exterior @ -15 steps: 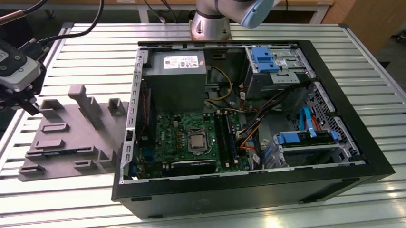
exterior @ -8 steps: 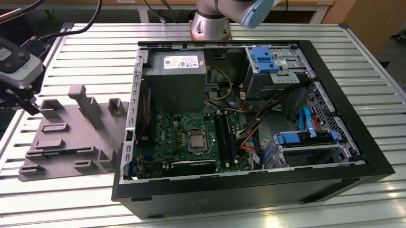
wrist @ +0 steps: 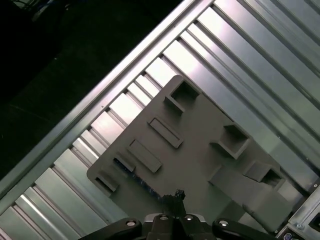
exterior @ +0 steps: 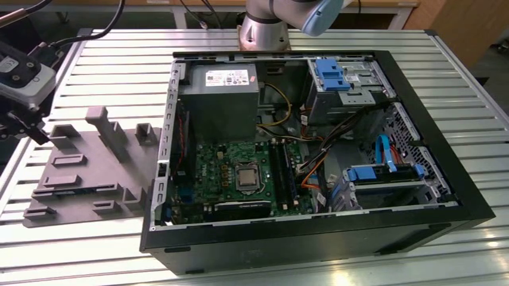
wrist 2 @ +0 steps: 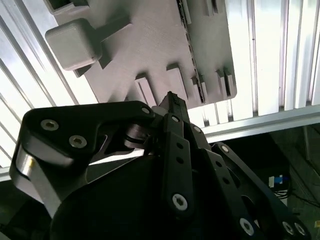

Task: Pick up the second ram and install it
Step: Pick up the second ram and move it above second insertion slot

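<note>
The tool (exterior: 37, 136) hangs over the edge of a slatted metal tabletop (exterior: 95, 53) nearest the exterior view's left, with its tips pointing down at a light grey plastic tray (exterior: 80, 179). In both wrist views the tool's black fingers (wrist 2: 176, 145) meet in one narrow tip (wrist 2: 172, 100) (wrist: 177, 194). They look drawn together, with nothing visible between them.

The tray (wrist 2: 150, 45) (wrist: 200, 150) lies flat on the tabletop straight below the tool. It carries raised blocks, shallow rectangular pockets and one tall post (exterior: 107, 128), which stands just beside the tool in the exterior view.

The second ram (wrist 2: 192, 65) (wrist: 137, 176) sits in the tray, not in the tool. It shows as a long, thin, dark strip standing on its edge in a narrow groove. In the first wrist view flecks of blue show along it, and its near end lies just beside the tool's tip. Whether the tip touches it I cannot tell.

Well apart from the tool, toward the exterior view's right, an open computer case (exterior: 445, 196) lies on its side on the same tabletop. Inside it are a green motherboard (exterior: 214, 164), long black memory slots (exterior: 283, 170), a grey power supply (exterior: 219, 101) and blue drive brackets (exterior: 370, 174). The arm's base (exterior: 266, 27) stands beyond the case.
</note>
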`<state>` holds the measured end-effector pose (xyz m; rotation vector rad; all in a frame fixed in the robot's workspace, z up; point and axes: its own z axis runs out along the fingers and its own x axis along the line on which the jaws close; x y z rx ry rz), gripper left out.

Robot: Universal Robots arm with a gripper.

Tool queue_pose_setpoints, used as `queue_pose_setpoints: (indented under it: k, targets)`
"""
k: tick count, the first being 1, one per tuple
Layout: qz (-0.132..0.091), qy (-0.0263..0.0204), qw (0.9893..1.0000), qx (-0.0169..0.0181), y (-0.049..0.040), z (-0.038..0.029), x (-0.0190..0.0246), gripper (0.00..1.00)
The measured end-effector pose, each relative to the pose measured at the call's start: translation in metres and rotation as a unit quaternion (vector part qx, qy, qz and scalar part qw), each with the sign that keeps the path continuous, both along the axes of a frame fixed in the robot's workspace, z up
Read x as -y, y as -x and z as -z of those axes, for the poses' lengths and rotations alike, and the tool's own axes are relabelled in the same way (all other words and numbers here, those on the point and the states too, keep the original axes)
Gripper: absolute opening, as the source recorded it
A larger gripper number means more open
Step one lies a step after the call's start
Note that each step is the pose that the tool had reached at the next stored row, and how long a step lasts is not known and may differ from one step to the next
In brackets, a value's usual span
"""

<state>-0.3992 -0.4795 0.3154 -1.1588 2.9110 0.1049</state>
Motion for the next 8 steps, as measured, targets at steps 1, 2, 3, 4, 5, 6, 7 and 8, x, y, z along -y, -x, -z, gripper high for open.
queue_pose_setpoints:
  k: [1, 2, 3, 4, 5, 6, 7, 8]
  targets:
    - [-0.005, 0.0000, 1.0000, 0.0000, 0.0000, 0.0000, 0.0000, 0.11]
    - [-0.009, 0.0000, 1.0000, 0.0000, 0.0000, 0.0000, 0.0000, 0.11]
    - [-0.014, 0.0000, 0.9999, 0.0000, 0.0000, 0.0000, 0.0000, 0.11]
    - [-0.019, 0.0000, 0.9998, 0.0000, 0.0000, 0.0000, 0.0000, 0.11]
    - [-0.023, 0.0000, 0.9997, 0.0000, 0.0000, 0.0000, 0.0000, 0.11]
    - [-0.028, 0.0000, 0.9996, 0.0000, 0.0000, 0.0000, 0.0000, 0.11]
    - [-0.033, 0.0000, 0.9995, 0.0000, 0.0001, 0.0000, 0.0000, 0.11]
    - [-0.037, 0.0000, 0.9993, 0.0000, 0.0000, 0.0000, 0.0000, 0.11]
